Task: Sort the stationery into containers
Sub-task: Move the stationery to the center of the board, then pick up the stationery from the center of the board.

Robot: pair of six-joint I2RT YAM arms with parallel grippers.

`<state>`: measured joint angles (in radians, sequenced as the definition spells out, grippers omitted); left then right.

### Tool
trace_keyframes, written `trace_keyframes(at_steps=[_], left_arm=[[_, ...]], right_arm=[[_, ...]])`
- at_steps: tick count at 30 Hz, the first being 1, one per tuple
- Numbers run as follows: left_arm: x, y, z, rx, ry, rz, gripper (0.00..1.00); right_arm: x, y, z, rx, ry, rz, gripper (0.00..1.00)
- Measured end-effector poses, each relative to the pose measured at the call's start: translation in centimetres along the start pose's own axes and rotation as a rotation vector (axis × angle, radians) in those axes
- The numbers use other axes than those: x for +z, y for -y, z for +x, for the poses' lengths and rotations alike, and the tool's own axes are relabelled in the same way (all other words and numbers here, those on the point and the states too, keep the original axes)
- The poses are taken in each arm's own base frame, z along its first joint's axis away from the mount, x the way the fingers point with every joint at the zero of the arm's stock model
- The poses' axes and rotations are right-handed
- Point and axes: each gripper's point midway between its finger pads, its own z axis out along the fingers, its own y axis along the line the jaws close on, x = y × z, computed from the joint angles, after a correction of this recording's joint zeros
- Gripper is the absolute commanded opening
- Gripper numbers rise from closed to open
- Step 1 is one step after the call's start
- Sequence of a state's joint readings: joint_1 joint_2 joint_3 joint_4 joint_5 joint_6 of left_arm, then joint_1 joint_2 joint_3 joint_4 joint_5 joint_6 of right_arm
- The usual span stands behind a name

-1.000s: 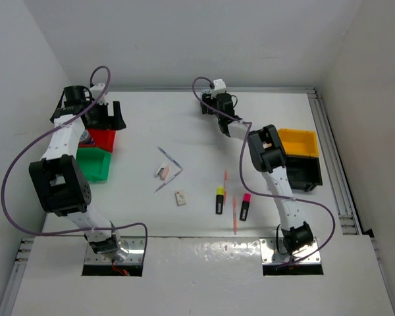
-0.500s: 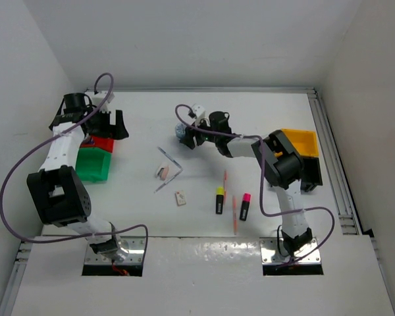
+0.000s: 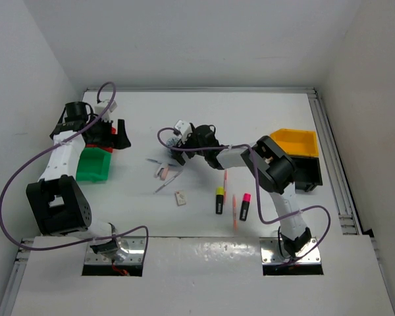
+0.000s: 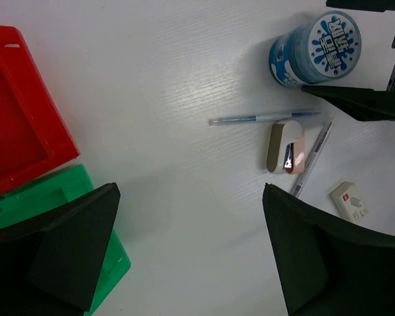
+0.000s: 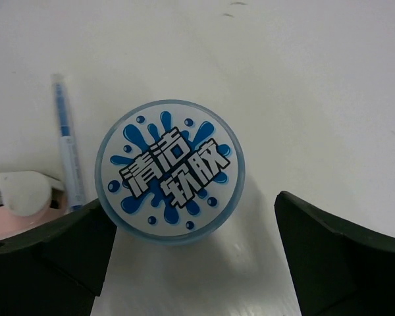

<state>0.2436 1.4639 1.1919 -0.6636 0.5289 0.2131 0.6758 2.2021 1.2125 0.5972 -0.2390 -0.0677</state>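
A round blue-white tub of cleaning gel (image 5: 170, 171) stands on the table between my right gripper's (image 5: 191, 210) open jaws. The left finger is close against it and the right finger is well apart. Beside it lie two thin grey pens (image 4: 263, 118) (image 4: 313, 158), a pink and white stapler and a beige eraser (image 3: 180, 197). My left gripper (image 4: 189, 197) hangs open and empty over bare table beside the red bin (image 4: 20, 118) and green bin (image 3: 92, 164). Yellow (image 3: 219, 199) and pink (image 3: 245, 206) highlighters and two orange pencils (image 3: 234, 214) lie mid-table.
The yellow-orange bin (image 3: 296, 141) and the black bin (image 3: 306, 172) stand at the right edge behind my right arm's elbow. White walls close in the table at the back and on both sides. A metal rail (image 3: 336, 171) runs along the right.
My right gripper has swung from the back of the table forward and to the left with the tub of cleaning gel, then opened around it. My left gripper shifted slightly nearer.
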Motion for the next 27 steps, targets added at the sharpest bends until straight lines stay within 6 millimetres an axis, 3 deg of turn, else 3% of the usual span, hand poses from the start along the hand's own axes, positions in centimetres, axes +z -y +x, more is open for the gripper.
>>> trace_keyframes(at_steps=[5,7,9,13,16,17,19,22,27], left_arm=[[0.2,0.5,-0.3,0.012,0.009,0.019,0.96],[0.4,0.8,-0.5,0.019,0.011,0.023,0.95],[1.3,2.1,-0.9,0.047,-0.001,0.044,0.96],[4.3,5.9,-1.8,0.123,-0.034,0.101,0.95],[7.0,9.0,-2.6,0.188,-0.076,0.118,0.95],[7.8,9.9,-2.9,0.207,-0.09,0.115,0.96],[9.6,11.1,-3.5,0.239,-0.107,0.105,0.96],[11.5,12.0,-3.6,0.259,-0.14,0.089,0.96],[14.0,11.9,-3.2,0.268,-0.206,0.042,0.96]], right_arm=[[-1.5,1.3,-0.3,0.001,-0.028,0.058,0.99],[-3.0,1.6,-1.4,0.015,-0.042,0.065,0.99],[-5.0,2.3,-4.1,0.037,-0.028,0.074,0.99],[-11.4,4.7,-11.1,0.1,0.039,0.105,0.99],[-17.2,7.5,-14.7,0.136,0.075,0.164,0.98],[-19.1,8.6,-15.0,0.15,0.078,0.193,0.98],[-23.1,10.2,-14.3,0.189,0.067,0.254,0.97],[-27.7,11.5,-10.2,0.279,0.001,0.341,0.96],[-31.0,9.4,-2.2,0.417,-0.153,0.375,0.96]])
